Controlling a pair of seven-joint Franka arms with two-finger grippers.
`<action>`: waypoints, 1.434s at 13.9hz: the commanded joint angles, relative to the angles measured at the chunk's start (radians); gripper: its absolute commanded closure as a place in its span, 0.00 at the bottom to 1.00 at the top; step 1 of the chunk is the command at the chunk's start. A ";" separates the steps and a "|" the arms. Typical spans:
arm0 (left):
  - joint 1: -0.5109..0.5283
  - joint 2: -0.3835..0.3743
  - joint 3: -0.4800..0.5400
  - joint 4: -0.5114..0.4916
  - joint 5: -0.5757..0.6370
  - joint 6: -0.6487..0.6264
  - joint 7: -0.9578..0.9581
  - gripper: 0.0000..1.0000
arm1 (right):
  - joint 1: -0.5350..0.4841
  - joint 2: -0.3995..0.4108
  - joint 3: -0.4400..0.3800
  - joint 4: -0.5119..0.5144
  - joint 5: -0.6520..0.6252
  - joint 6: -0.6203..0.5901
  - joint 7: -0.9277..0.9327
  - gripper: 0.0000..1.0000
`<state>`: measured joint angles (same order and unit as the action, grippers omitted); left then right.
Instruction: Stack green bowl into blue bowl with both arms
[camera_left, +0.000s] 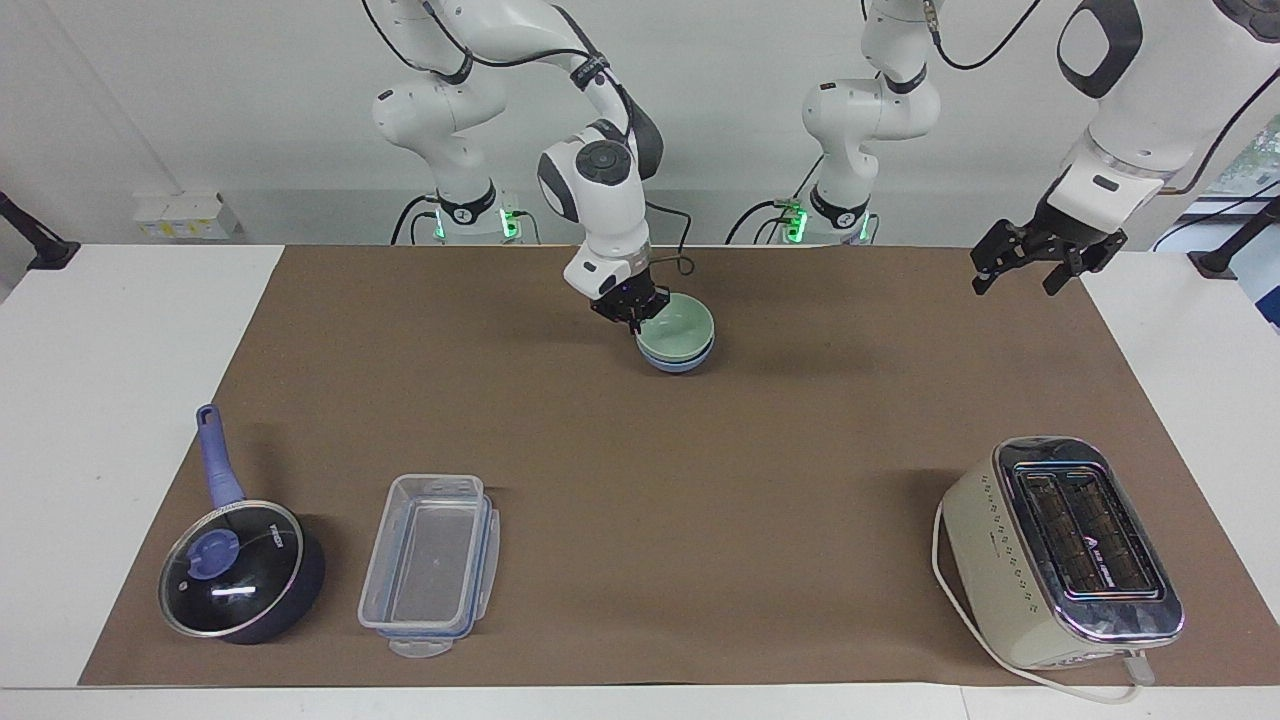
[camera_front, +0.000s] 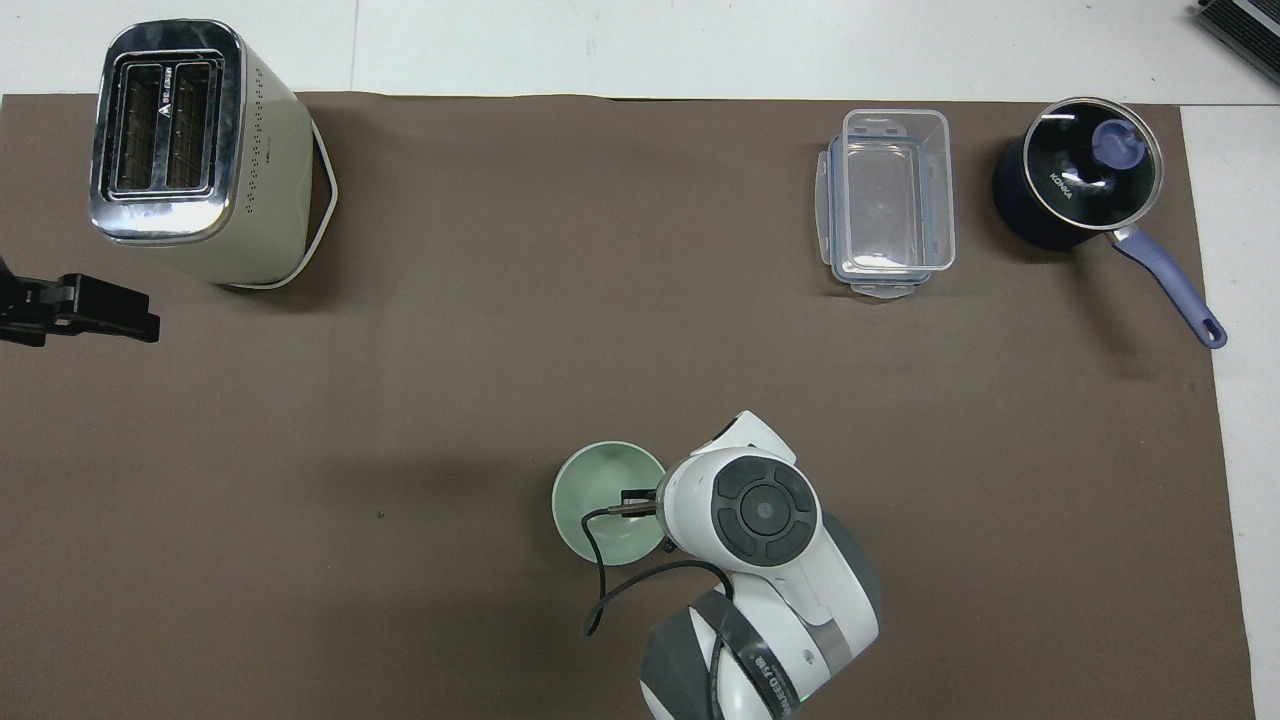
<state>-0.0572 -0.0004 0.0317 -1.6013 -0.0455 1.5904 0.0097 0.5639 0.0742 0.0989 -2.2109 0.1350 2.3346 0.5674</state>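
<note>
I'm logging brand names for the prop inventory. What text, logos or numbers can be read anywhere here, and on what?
"KONKA": on the glass lid of the saucepan.
Toaster: a logo and a short word between the slots, too small to read.
Right arm: lettering on its grey band, too blurred to read.
Nothing else carries readable text.
</note>
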 joint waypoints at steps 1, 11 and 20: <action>0.008 0.007 -0.007 0.024 0.019 -0.027 0.004 0.00 | 0.001 0.006 0.001 0.005 0.005 0.011 0.022 0.97; 0.008 0.007 -0.006 0.024 0.019 -0.027 0.004 0.00 | -0.010 -0.051 -0.001 0.053 0.041 -0.023 0.022 0.24; 0.008 0.007 -0.007 0.024 0.019 -0.027 0.004 0.00 | -0.330 -0.277 -0.013 0.078 0.009 -0.270 -0.135 0.00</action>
<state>-0.0572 -0.0004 0.0317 -1.6013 -0.0455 1.5903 0.0097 0.3150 -0.1728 0.0758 -2.1435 0.1521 2.1029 0.4891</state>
